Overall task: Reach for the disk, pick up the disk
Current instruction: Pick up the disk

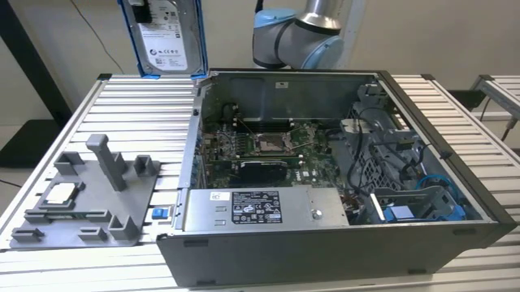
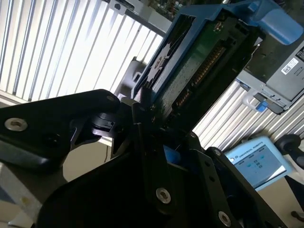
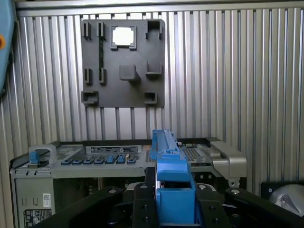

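The disk (image 1: pixel 165 38) hangs upright in the air above the table's far edge, at the exterior view's upper left, its white label facing the camera and its blue frame around the silver body. In the second wrist view its green circuit-board side (image 2: pixel 199 64) shows, rising from between my black fingers (image 2: pixel 142 114). In the first wrist view the disk's blue frame edge (image 3: pixel 172 187) stands between the two fingers. My gripper (image 3: pixel 173 197) is shut on the disk.
An open computer case (image 1: pixel 341 182) lies on the ribbed metal table (image 1: pixel 138 115). At the exterior view's left sits a grey fixture plate (image 1: pixel 81 207) holding a small square silver chip (image 1: pixel 61 193), with a small blue clip (image 1: pixel 159 213) beside it. The arm (image 1: pixel 296 36) stands behind the case.
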`<control>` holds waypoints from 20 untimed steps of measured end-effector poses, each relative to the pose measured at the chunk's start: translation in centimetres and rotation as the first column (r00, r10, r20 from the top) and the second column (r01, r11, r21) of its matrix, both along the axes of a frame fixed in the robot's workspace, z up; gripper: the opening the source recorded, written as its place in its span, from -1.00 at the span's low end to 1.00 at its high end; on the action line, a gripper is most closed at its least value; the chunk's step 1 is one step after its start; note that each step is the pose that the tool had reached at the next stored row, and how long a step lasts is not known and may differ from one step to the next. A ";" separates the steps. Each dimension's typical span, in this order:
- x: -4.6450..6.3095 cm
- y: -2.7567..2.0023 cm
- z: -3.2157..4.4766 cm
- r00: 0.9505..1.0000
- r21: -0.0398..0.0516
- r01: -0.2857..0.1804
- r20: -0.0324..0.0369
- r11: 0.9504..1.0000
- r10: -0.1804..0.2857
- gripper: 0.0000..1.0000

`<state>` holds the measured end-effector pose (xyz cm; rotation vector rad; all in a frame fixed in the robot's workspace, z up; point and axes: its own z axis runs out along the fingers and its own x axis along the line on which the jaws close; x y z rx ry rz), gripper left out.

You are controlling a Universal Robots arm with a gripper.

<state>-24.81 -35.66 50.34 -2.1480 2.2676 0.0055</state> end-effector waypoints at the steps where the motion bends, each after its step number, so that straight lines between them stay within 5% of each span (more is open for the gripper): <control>1: 0.2 0.00 0.00 1.000 0.000 0.000 0.000 1.000 0.000 -1.00; 20: 4.0 0.00 0.00 1.000 0.000 0.000 0.000 1.000 0.000 -1.00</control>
